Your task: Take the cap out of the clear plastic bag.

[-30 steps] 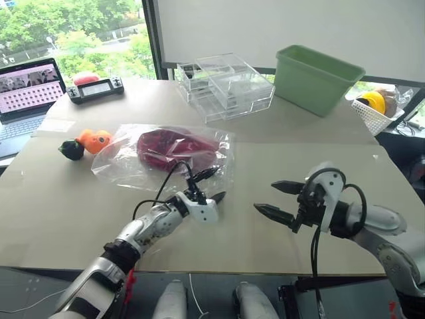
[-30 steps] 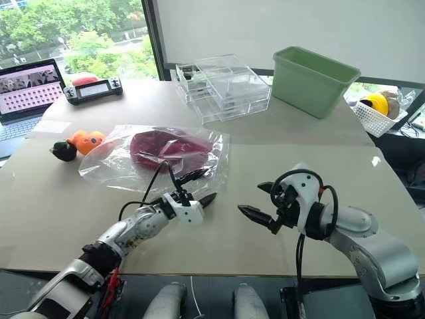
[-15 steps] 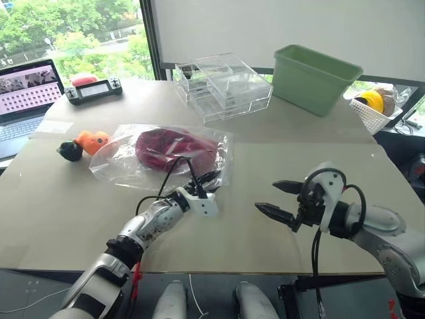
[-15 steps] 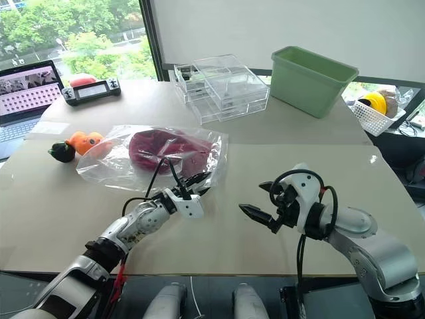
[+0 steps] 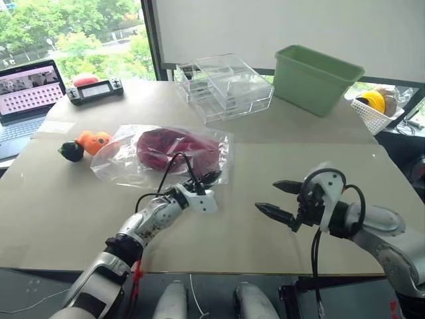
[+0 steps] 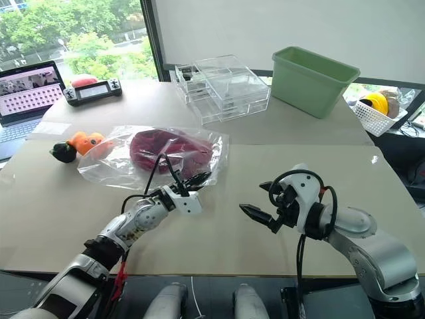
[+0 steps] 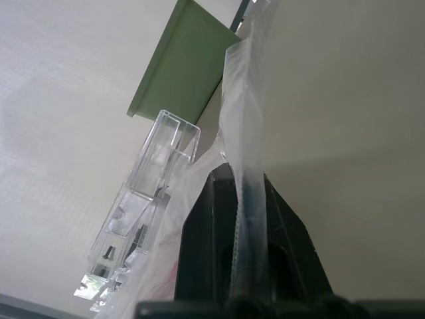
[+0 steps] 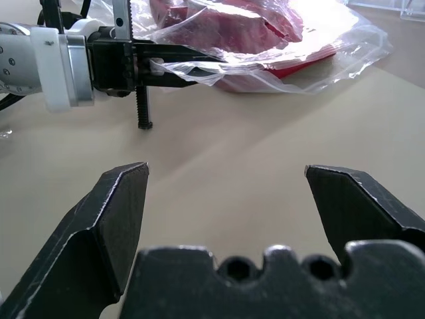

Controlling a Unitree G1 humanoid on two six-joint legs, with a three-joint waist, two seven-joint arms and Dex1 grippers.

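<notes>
The cap (image 5: 174, 148) lies inside the bag (image 5: 119, 159), crumpled, so its brim direction is hard to make out; its long axis runs along the tabletop's (image 5: 265, 232) near edge. My left claw (image 5: 211, 178) is pinched tight on the bag's near right corner. My right claw (image 5: 279, 199) hangs wide apart and empty toward the near right corner.

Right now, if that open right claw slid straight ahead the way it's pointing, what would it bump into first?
Probably the clear plastic bag with the cap inside; the left gripper pinching its edge sits just aside. Only bare table lies between.
</notes>
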